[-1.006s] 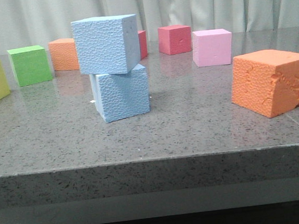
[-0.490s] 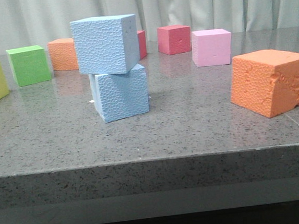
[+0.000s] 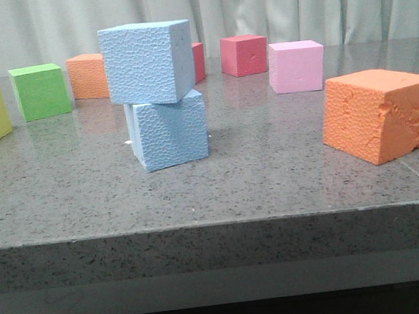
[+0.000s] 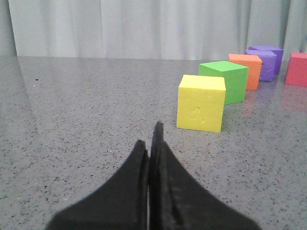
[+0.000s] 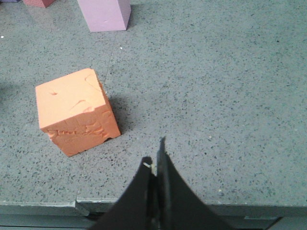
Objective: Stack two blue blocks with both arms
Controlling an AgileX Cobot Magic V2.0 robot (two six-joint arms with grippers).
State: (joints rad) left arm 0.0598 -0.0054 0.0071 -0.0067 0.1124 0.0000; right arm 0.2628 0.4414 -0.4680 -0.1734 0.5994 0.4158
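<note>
**Grey stone table before a pale curtain**

A speckled grey stone tabletop (image 3: 270,181) fills the lower and middle part of the front frame, its thick front edge running across the lower third. Beneath that edge lies a lighter grey band, then darkness along the bottom. The surface is polished and carries soft reflections toward the upper part of the frame. Behind it, across the top of the frame, hangs a pale grey-white curtain (image 3: 314,4) in vertical folds. The light is even and diffuse.
</note>
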